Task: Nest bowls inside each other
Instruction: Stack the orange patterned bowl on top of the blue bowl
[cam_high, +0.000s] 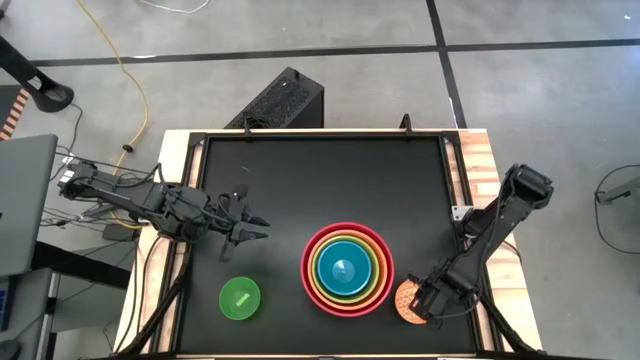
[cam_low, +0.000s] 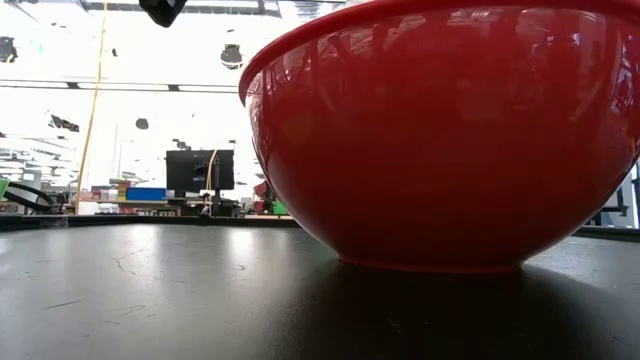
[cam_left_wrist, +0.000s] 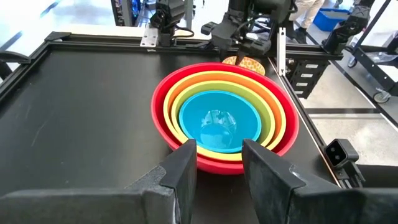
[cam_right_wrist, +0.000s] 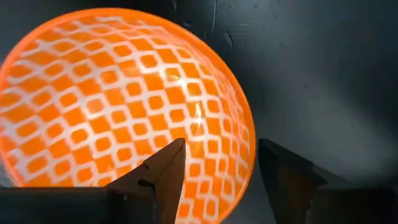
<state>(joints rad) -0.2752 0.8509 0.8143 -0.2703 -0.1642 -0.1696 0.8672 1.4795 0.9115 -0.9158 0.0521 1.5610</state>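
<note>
Right gripper (cam_high: 420, 305) low, open astride patterned bowl (cam_high: 407, 299) rim; left gripper (cam_high: 252, 227) half-open, empty.

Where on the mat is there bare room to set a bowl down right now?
The back half of the black mat is bare, as is the strip between the small green bowl and the nested stack. It is crowded front right: the patterned bowl sits beside the stack with the right gripper over it.
</note>
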